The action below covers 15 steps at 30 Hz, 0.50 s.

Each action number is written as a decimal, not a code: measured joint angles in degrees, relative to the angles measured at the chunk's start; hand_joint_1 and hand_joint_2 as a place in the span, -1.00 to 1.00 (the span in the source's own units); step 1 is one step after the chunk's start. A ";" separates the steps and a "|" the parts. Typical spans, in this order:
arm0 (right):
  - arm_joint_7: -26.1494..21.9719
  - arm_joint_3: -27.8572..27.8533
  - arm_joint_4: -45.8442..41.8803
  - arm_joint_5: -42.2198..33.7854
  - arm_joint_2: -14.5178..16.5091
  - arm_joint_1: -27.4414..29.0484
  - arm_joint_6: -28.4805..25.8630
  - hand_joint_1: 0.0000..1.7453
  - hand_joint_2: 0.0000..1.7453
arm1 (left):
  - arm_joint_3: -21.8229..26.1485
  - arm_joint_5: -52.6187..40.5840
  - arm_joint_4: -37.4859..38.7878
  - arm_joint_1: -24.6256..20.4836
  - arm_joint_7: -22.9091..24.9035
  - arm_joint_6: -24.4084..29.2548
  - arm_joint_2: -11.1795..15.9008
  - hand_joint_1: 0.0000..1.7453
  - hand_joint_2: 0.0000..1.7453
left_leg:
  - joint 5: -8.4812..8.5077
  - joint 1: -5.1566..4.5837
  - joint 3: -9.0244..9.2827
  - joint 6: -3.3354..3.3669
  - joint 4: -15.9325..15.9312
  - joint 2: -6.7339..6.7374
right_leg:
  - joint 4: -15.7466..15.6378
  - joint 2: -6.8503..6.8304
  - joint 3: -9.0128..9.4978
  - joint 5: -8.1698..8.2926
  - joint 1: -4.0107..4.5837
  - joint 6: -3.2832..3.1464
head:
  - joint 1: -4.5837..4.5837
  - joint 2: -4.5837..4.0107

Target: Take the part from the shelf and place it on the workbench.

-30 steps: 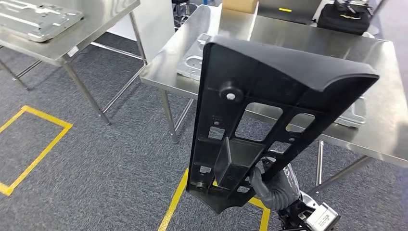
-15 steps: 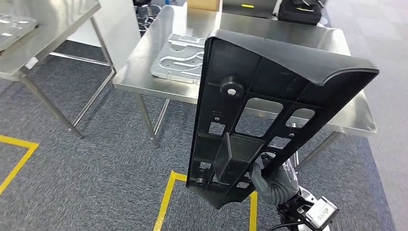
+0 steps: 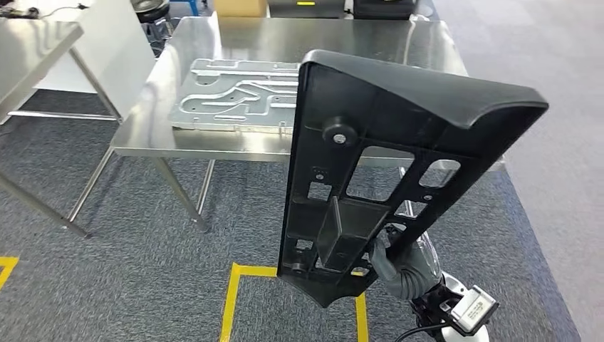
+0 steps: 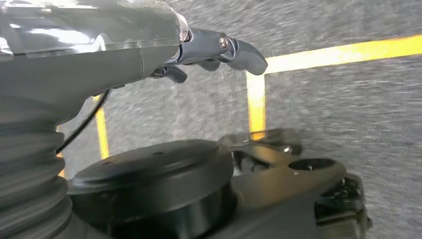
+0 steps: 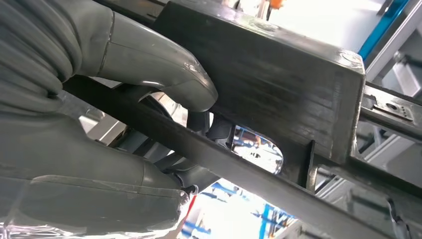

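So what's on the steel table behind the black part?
A flat grey metal plate lies on the table. The black part, held by the right hand, covers the plate's right end.

Grey carpet [image 3: 128, 285] covers the floor, crossed near me by yellow tape lines [image 3: 231, 303]. Farther off stands a shiny steel bench [image 3: 320, 43] on thin legs, light glaring off its top, with a flat stamped metal plate [image 3: 228, 103] lying on its left side. Another steel table [image 3: 32, 53] sits far left.
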 joint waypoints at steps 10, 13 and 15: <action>-0.34 0.02 1.14 -0.33 -0.13 -0.41 -0.17 1.00 1.00 | 0.27 0.01 0.00 0.02 -0.60 0.16 -0.02 -1.00 1.00 | 9.42 0.21 6.35 2.12 -16.68 -2.64 | 1.13 4.80 -1.08 -0.22 -0.21 2.37 | 0.01 0.00; -1.06 0.10 1.51 -0.33 -0.18 -1.17 -0.41 1.00 1.00 | 0.36 0.09 0.00 0.14 -0.64 0.22 -0.09 -1.00 1.00 | 9.65 0.20 6.31 2.83 -17.06 -0.89 | 9.73 -0.27 -5.27 -4.97 -0.18 3.10 | 0.01 0.00; -1.26 0.15 1.87 -0.14 -0.18 -1.40 -0.85 1.00 1.00 | 0.48 0.18 0.00 0.30 -0.55 0.35 -0.09 -1.00 1.00 | 9.60 0.08 6.24 2.92 -17.04 0.10 | 16.28 -1.46 -8.40 -7.25 -0.41 3.53 | 0.00 0.00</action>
